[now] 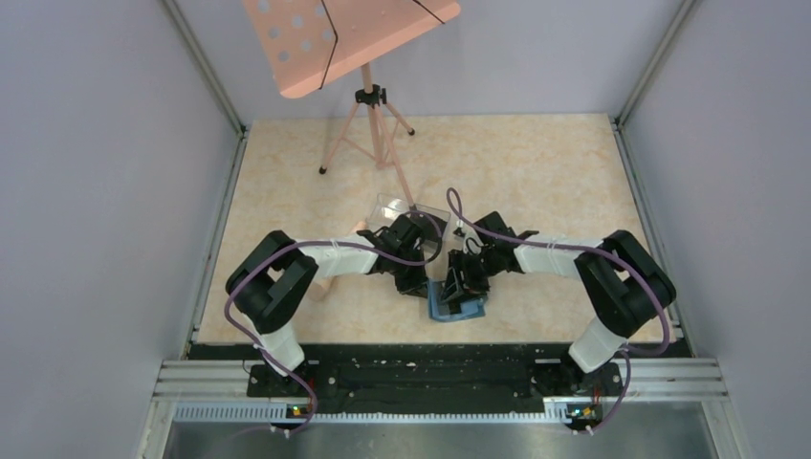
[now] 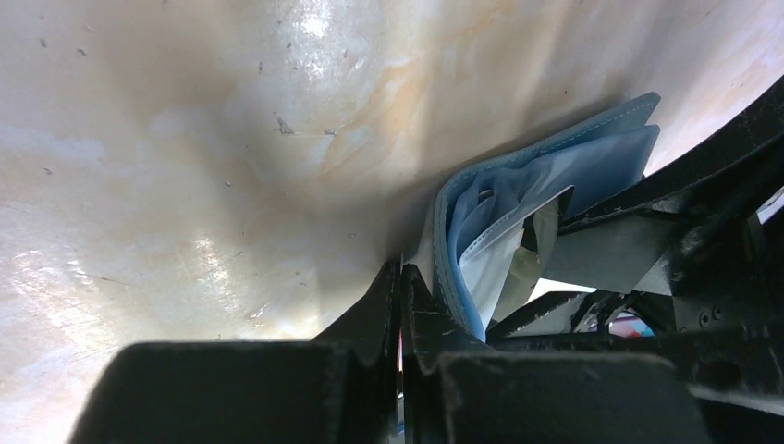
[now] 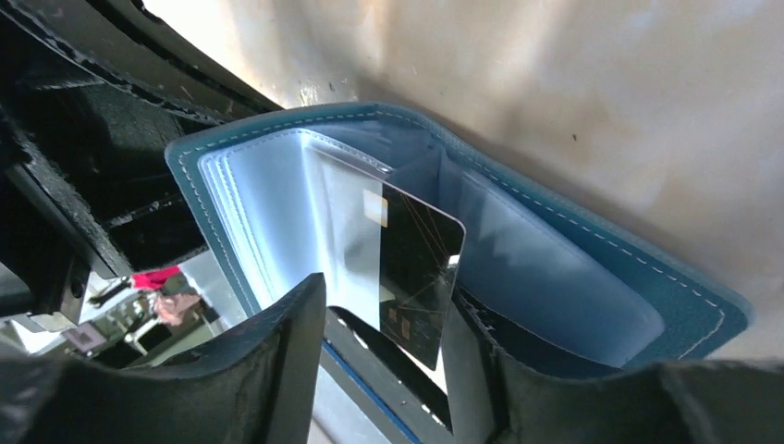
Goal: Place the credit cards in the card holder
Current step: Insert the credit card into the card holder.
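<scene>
We see a black credit card (image 3: 407, 268) tilted into the pale pockets of the open teal card holder (image 3: 592, 268), right claw (image 3: 386, 291) opening around the card, left claw (image 2: 399, 277) closed tight against the holder's cover, holder on the table (image 1: 536, 172) between both arms

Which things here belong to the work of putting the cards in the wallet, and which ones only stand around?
For the job:
- card
- wallet

Just lying about:
- clear box
- music stand
</scene>
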Action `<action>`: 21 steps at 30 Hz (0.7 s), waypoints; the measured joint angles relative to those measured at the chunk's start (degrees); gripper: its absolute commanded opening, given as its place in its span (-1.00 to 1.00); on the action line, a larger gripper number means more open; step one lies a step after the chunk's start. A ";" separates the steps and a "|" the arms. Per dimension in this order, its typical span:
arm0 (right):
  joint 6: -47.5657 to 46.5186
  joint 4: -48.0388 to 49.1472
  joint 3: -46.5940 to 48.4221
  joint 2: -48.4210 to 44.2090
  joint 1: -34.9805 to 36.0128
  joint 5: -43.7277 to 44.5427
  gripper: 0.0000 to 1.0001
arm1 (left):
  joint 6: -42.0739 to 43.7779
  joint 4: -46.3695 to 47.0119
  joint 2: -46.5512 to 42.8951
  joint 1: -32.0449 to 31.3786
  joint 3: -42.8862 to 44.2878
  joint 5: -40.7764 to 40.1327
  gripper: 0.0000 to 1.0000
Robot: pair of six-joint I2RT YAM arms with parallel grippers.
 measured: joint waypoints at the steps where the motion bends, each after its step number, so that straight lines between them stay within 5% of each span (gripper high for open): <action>1: 0.15 0.07 0.04 -0.24 0.11 -0.13 0.15 | 0.02 -0.15 -0.07 -0.04 0.04 -0.17 -0.87; 6: -0.07 -1.11 0.76 -1.79 0.81 1.07 0.41 | 0.55 -1.95 -1.60 0.04 -0.33 -1.42 -0.19; 9: -0.52 -2.08 0.85 -2.97 0.85 2.40 0.47 | 1.16 -2.82 -4.35 1.33 -2.34 -1.36 0.03; 21: -1.18 -3.26 0.85 -3.85 0.85 4.07 0.45 | 1.40 0.11 -11.54 6.82 -10.47 3.96 0.28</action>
